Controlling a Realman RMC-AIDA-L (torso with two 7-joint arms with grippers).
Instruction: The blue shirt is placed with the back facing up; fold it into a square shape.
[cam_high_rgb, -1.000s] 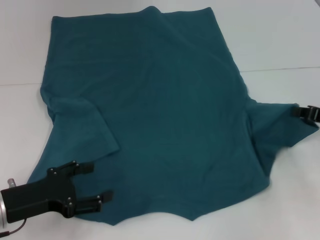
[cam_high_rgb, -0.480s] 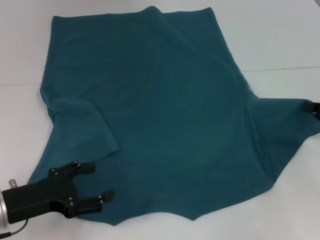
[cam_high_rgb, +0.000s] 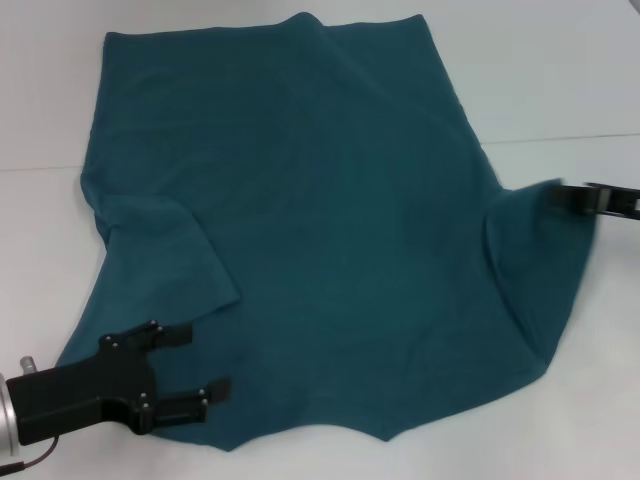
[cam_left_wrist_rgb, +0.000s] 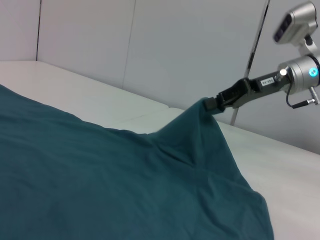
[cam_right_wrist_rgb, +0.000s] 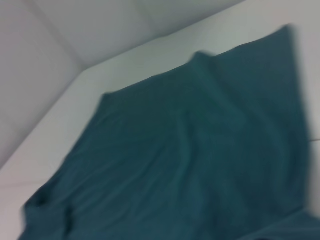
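- The blue shirt (cam_high_rgb: 300, 230) lies spread, plain side up, over the white table (cam_high_rgb: 560, 80); its long axis runs from about 12 o'clock down to 6 o'clock in the head view.
- The right gripper (cam_high_rgb: 562, 197) sits at 3 o'clock, pinching the right sleeve's tip (cam_left_wrist_rgb: 207, 106) and holding it lifted off the table in a tented peak.
- From that gripper the shirt's body lies toward 9 o'clock, so a fold would carry the sleeve inward that way.
- The left gripper (cam_high_rgb: 195, 367) hovers at 7 o'clock above the near shoulder, fingers (cam_high_rgb: 170, 335) spread apart, gripping nothing.
- No containers are in sight.
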